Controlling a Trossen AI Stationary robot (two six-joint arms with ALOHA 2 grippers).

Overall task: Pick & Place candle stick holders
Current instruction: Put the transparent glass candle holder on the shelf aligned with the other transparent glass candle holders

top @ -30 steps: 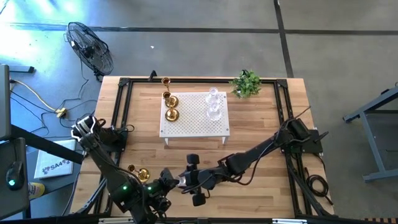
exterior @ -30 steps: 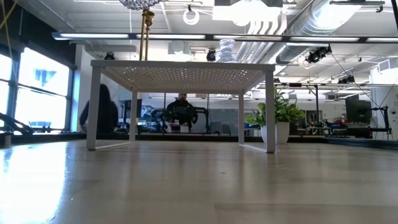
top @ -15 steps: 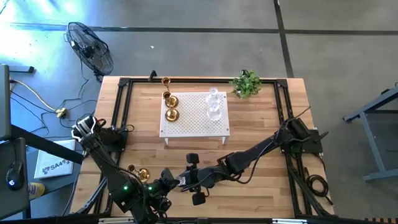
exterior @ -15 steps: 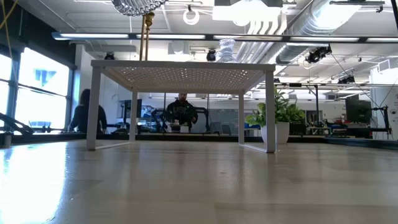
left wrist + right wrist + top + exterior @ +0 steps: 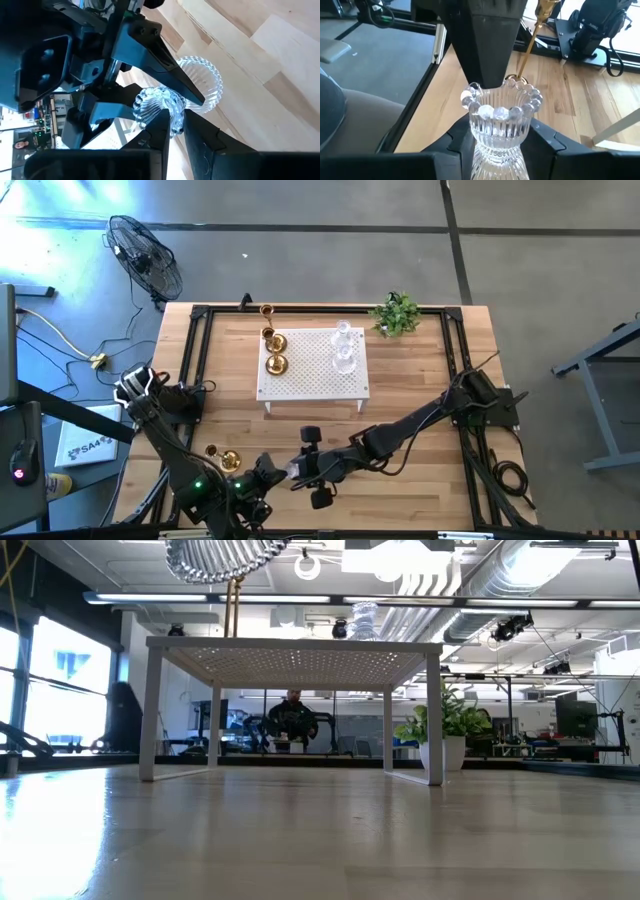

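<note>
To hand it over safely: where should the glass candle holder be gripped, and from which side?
At the narrow stem under the beaded cup of the glass candle holder, coming from the side; cup and foot flare wider, so slipping is unlikely. The right pincer grips there.

— What am I gripping in my right gripper [image 5: 500, 137]?

— Clear ribbed glass holder [image 5: 501, 120], glossy, with a beaded rim. My fingers [image 5: 545, 140] look matt black plastic.

— And the table [image 5: 420, 380]?

— Pale wood planks, smooth, in a dark metal frame. The stand [image 5: 314, 365] is white perforated metal; brass holders [image 5: 276, 343] shine gold.
</note>
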